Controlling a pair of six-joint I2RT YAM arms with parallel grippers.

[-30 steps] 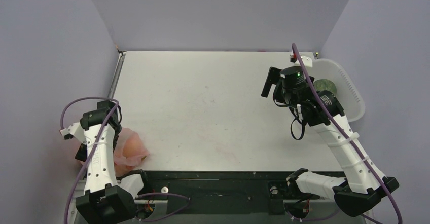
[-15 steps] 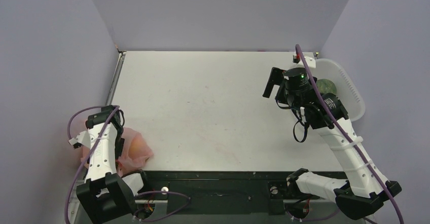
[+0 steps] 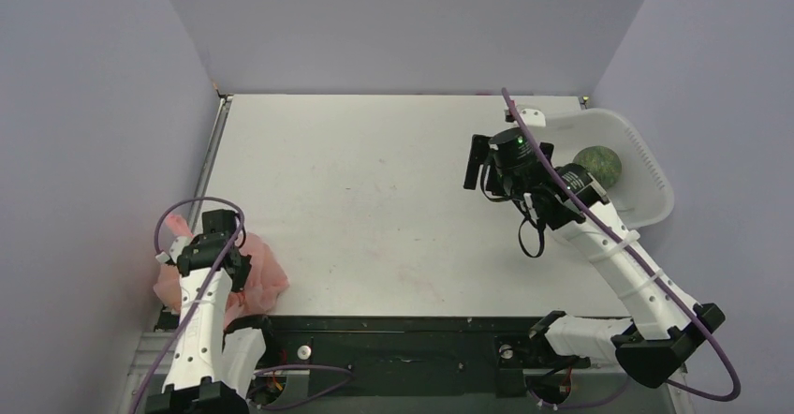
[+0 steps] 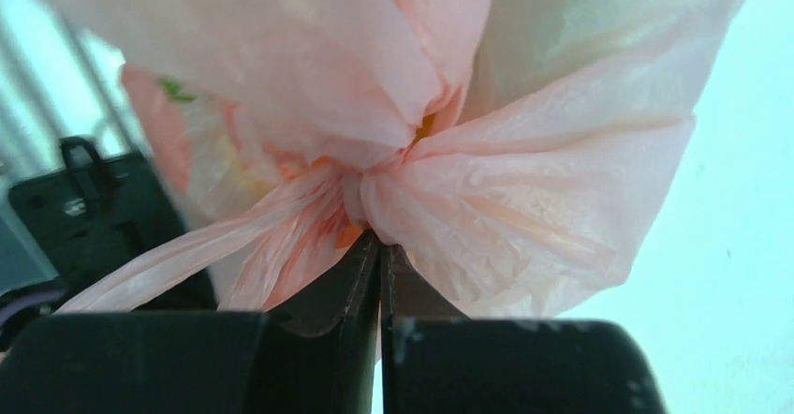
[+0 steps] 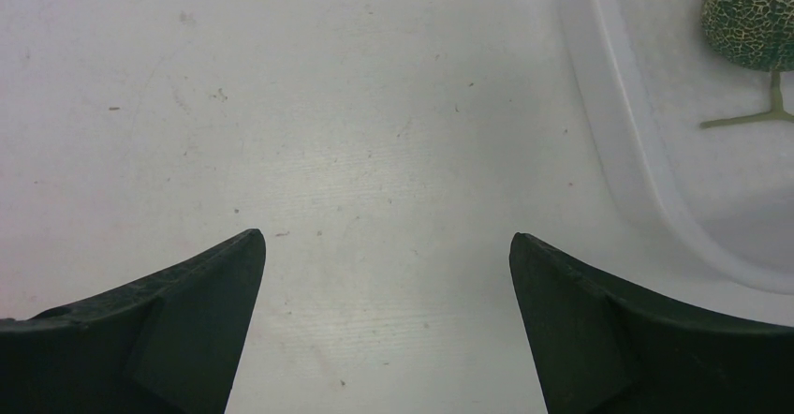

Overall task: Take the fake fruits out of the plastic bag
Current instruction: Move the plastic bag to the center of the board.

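Note:
The pink plastic bag (image 3: 265,278) lies bunched at the near left corner of the table. My left gripper (image 3: 227,266) sits on top of it. In the left wrist view the jaws stand pressed together, and my left gripper (image 4: 379,245) is shut on a gathered fold of the bag (image 4: 524,199). The fake fruits inside the bag are hidden by the film; only yellowish and orange patches and a bit of green show through. My right gripper (image 3: 477,163) hangs open above bare table left of the tub. In its own view the right gripper (image 5: 386,238) has nothing between its fingers.
A white plastic tub (image 3: 651,175) stands at the far right with a green netted melon-like fruit (image 3: 597,163) in it. The tub's rim (image 5: 609,124) and that fruit (image 5: 754,16) show at the right wrist view's upper right. A wall runs close along the bag's left side.
My left gripper has come down toward the near edge and gone from open to shut on the bag. The right arm has swung left, away from the tub, still open.

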